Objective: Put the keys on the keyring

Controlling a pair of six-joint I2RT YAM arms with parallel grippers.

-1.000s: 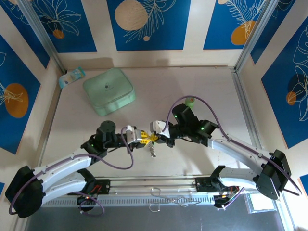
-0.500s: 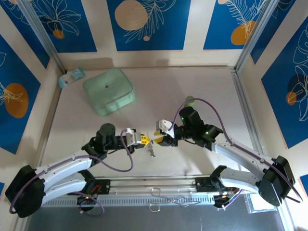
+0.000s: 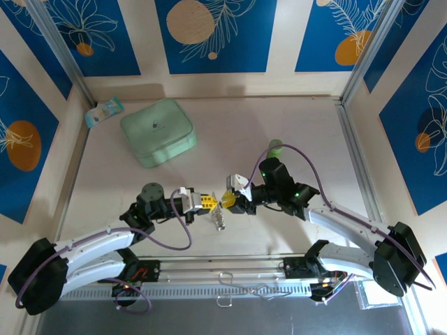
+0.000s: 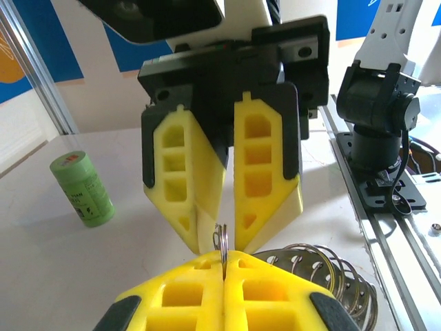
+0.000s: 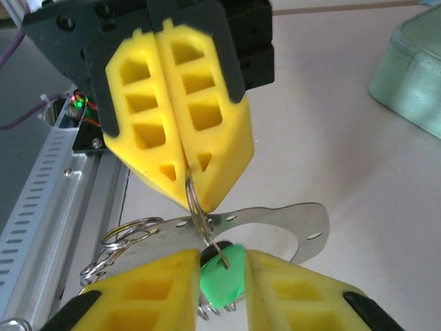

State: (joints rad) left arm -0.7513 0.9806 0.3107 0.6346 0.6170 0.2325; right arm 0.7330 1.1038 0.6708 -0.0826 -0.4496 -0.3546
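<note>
The right claw (image 5: 222, 265) has eased back, closing on a tiny green plastic-headed key (image 5: 222, 281). The left claw (image 4: 224, 259) is clenched on the silvery metal keyring (image 4: 221, 238). Threading looks unfinished.

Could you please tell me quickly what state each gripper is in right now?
Left gripper: closed on a small ring of the silvery metal keyring.
Right gripper: partly open, closing on a tiny green-headed key.

Claws tip to tip, ring between them.
The keyring (image 3: 219, 220) lies just under the left gripper (image 3: 209, 203) and right gripper (image 3: 227, 200); a key (image 5: 222, 276) sits between the right one's fingers. A cylinder (image 3: 276, 147) stands behind the right gripper, a box (image 3: 158, 132) well behind the left.
</note>
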